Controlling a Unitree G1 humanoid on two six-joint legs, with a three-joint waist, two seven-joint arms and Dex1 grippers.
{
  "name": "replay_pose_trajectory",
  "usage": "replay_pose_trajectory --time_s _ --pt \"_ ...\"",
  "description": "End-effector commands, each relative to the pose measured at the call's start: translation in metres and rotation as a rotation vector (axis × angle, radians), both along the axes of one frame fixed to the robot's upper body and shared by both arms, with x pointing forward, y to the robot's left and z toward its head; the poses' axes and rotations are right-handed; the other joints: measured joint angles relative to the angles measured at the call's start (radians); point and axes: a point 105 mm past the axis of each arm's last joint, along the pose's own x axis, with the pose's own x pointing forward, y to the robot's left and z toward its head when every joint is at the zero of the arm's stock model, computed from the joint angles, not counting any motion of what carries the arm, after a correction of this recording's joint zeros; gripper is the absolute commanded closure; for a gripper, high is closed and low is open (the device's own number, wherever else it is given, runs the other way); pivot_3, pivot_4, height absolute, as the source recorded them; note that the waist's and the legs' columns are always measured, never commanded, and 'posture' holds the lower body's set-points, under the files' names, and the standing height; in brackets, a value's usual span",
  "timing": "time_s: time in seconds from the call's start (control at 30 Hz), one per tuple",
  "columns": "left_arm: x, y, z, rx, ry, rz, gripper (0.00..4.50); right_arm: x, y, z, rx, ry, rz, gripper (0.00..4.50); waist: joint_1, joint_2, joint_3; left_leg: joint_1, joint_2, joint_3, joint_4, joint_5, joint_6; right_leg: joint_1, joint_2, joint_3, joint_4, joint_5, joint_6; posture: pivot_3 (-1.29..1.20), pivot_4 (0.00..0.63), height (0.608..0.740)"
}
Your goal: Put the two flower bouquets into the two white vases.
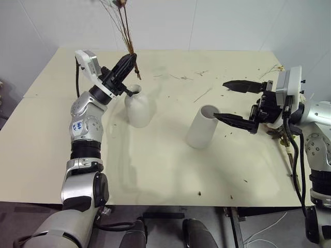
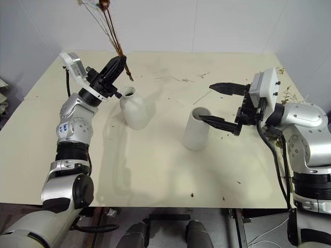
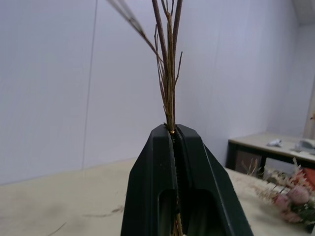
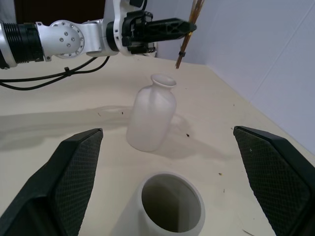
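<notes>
Left end effector (image 1: 129, 64) is clamping the small bouquet (image 1: 123, 32) just above the squat vase (image 1: 138, 106) on the counter (image 1: 170, 170); you are steering stem ends plumb over its narrow neck. Right end effector (image 1: 235, 101) is gaping near the tall vase (image 1: 203, 126).

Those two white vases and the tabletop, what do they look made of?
Squat vase: probably unglazed ceramic; its surface looks matte and chalky, with no glare. Tall vase: likely ceramic or plastic, smooth with a thick rim; the look leaves it open. Tabletop: seemingly painted or laminated board, flat cream, faintly sheened.
</notes>
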Motion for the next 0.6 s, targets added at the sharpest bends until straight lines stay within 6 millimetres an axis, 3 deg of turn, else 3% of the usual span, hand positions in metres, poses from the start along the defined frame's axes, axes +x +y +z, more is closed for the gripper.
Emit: replay_pose_trajectory --time_s 0.03,0.3,0.6 --pt "-0.006 0.005 0.020 0.013 -0.085 0.007 4.46 -0.009 -0.005 0.016 0.013 -0.066 -0.021 0.00 0.000 0.000 0.000 0.000 0.000 0.000 0.000 0.000 0.000 0.000 0.000 0.000 0.000 0.000 0.000 0.00 0.150 0.740" --pt "-0.009 0.007 -0.011 0.119 -0.041 -0.013 4.46 -0.011 -0.005 0.014 0.032 -0.064 -0.049 0.00 0.000 0.000 0.000 0.000 0.000 0.000 0.000 0.000 0.000 0.000 0.000 0.000 0.001 0.000 0.000 0.00 0.150 0.740" --pt "-0.006 0.025 -0.020 0.098 -0.027 0.078 4.46 -0.011 -0.008 0.013 0.044 -0.058 -0.074 0.00 0.000 0.000 0.000 0.000 0.000 0.000 0.000 0.001 0.001 0.000 0.000 0.000 0.002 0.000 0.000 0.00 0.150 0.740"
